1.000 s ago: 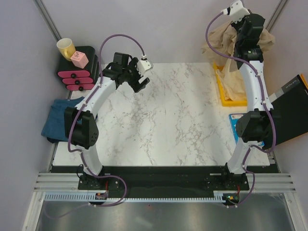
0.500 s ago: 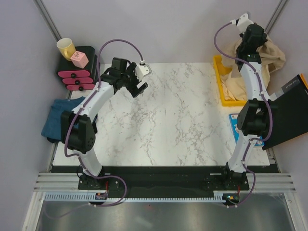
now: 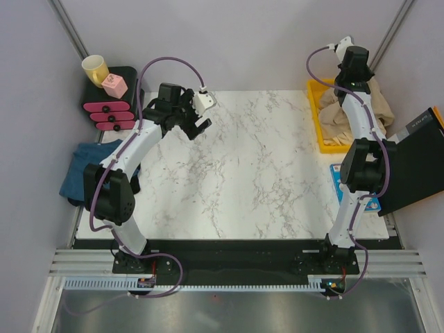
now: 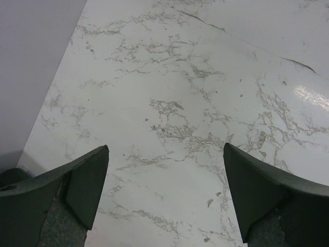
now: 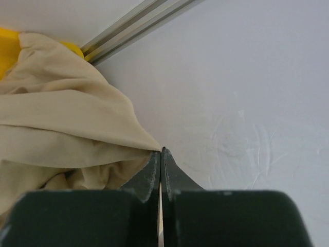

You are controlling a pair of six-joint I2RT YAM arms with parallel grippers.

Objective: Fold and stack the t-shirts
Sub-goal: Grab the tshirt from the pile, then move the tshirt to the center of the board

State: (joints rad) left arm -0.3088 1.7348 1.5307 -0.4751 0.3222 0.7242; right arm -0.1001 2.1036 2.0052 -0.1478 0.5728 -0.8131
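Picking step: right end effector (image 5: 161,152) grips a tan t-shirt (image 5: 67,118). Left end effector (image 4: 165,149), open, should next help spread it.

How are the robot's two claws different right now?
The left claw is wide open and holds nothing; the right claw is pinched shut on a tan t-shirt. The left claw hangs over the marble table; the right claw is raised above the yellow bin. Both claws are the same dark colour.
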